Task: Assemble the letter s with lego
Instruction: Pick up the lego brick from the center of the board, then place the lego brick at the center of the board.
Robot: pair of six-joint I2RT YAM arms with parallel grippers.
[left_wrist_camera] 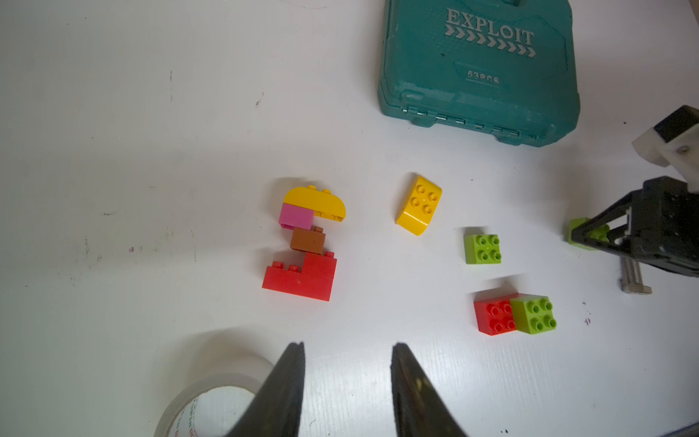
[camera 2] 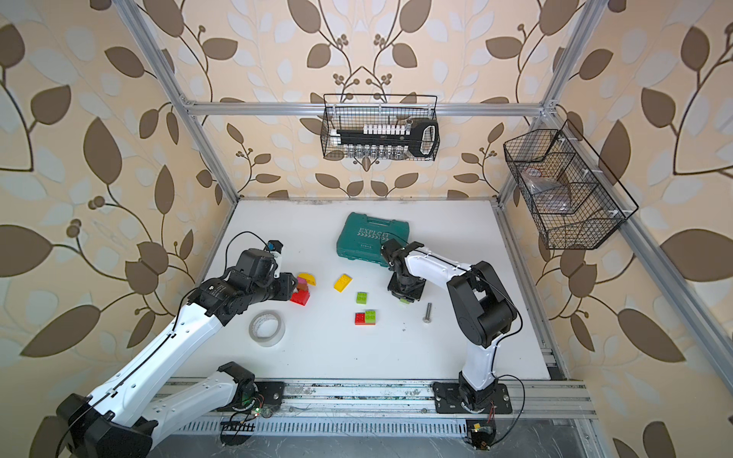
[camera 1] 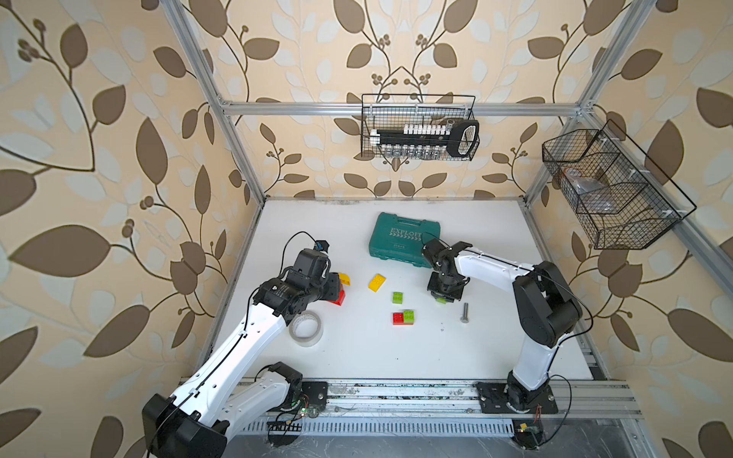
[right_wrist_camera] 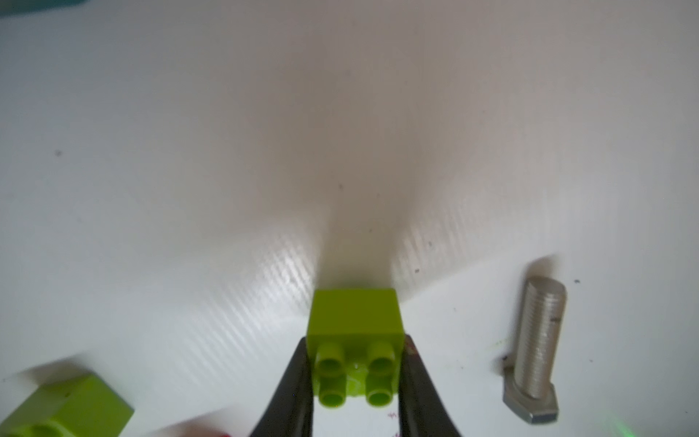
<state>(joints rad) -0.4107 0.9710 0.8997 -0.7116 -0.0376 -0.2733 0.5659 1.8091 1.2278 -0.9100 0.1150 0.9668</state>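
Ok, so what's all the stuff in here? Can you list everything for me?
lego stack: one, yellow, pink, brown and red bricks joined, in front of the left gripper
loose yellow brick: one, yellow, beside the stack
lone green brick: one, green, mid-table
red and green pair: two, touching, mid-table
held green brick: one, green, between the right gripper's fingers
bolt: one, grey metal, lying near the right gripper
tape roll: one, clear, by the left arm
tool case: one, teal, back of table
back basket: one, black wire, on the frame
side basket: one, black wire, on the frame
table: one, white
left gripper: open, empty
right gripper: gripping the brick
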